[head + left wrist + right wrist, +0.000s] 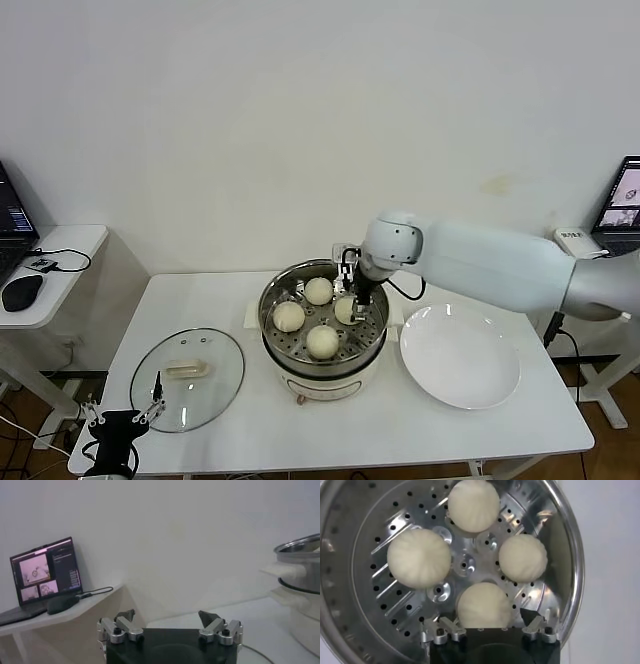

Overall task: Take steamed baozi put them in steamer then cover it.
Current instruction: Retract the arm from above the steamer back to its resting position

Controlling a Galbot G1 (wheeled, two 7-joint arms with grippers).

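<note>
Four cream-white baozi lie on the perforated tray of the steel steamer [272,300]: one at the back [318,291], one at the left [289,316], one at the front [322,341] and one at the right [345,311]. My right gripper [353,298] is open just above the right bun. In the right wrist view the gripper [487,621] straddles that bun [484,605], with the others beyond [419,558]. The glass cover [187,378] lies flat on the table, left of the steamer. My left gripper [125,412] is open and empty at the table's front left corner, also seen in its wrist view [167,616].
An empty white plate [460,357] sits right of the steamer. A side table at the left holds a mouse [20,292] and a laptop [45,572]. Another laptop [622,205] stands at the far right. The steamer's side [300,560] shows in the left wrist view.
</note>
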